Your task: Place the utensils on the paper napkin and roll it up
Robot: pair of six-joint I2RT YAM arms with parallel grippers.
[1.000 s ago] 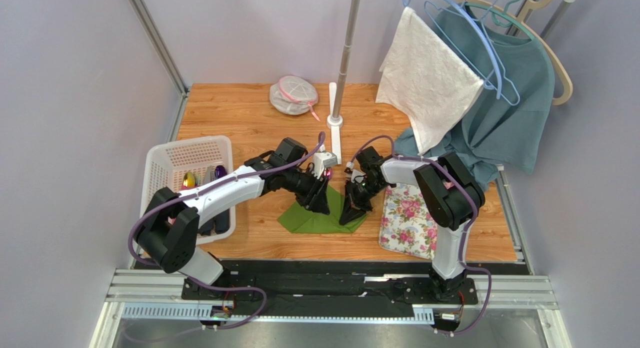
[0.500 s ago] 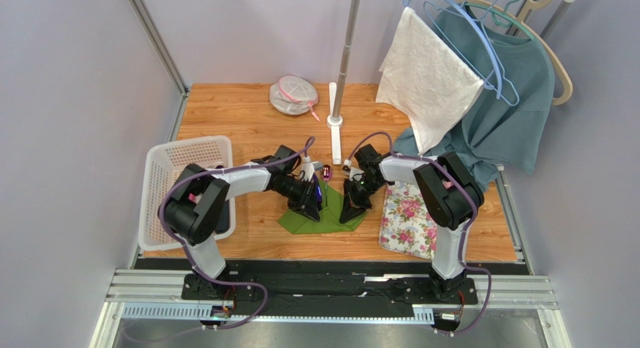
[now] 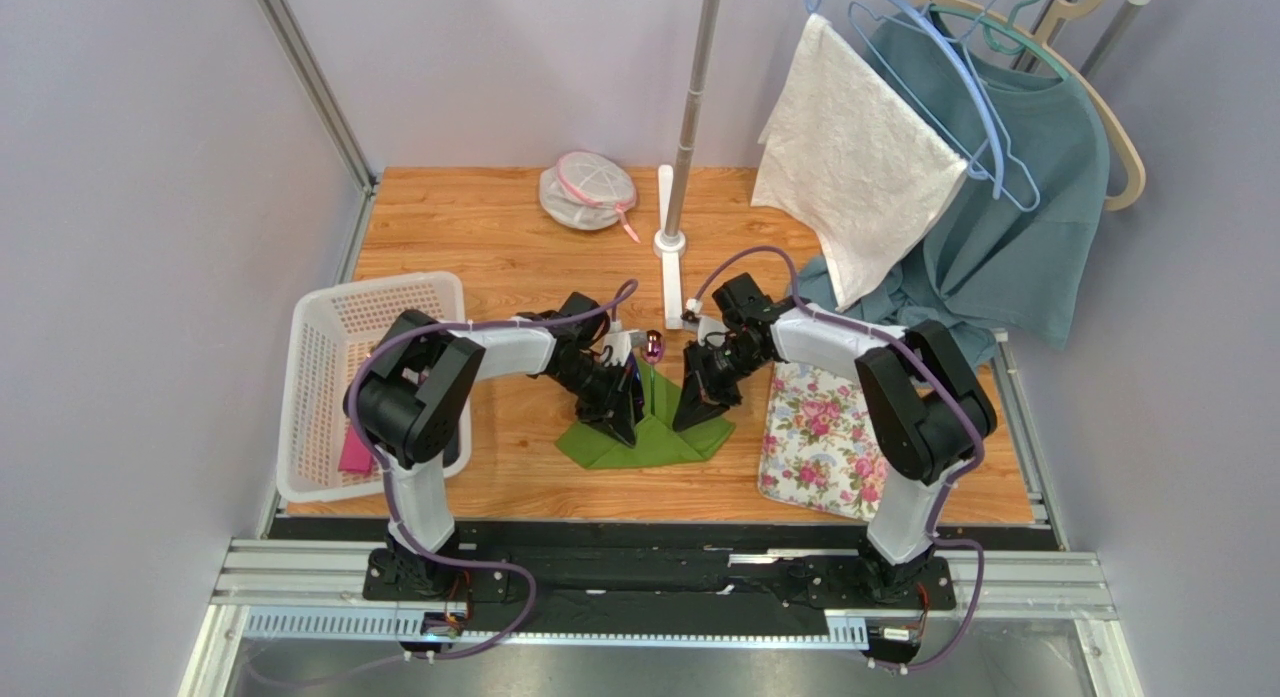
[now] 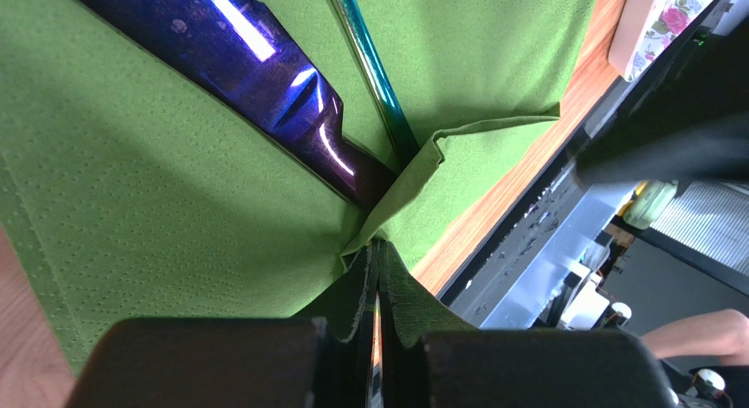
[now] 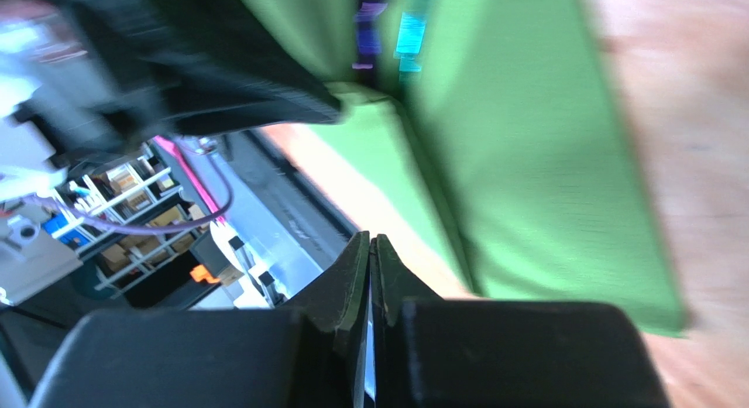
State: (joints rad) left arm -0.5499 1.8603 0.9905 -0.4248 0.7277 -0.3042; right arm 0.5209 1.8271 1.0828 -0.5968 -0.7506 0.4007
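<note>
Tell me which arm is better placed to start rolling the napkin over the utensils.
Left, probably. The left fingers are shut on a raised napkin fold right beside the utensils. The right fingers are shut on nothing, above the napkin.

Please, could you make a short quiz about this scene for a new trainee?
1. True or false: the glossy blue-purple utensil lies on the thin green paper napkin.
2. In the top view, what lies right of the napkin? A) white plastic basket B) flower-printed rectangular mat C) round mesh pouch
3. Fill in: the left claw and right claw are both ___.
Key: 1 true; 2 B; 3 shut.
</note>
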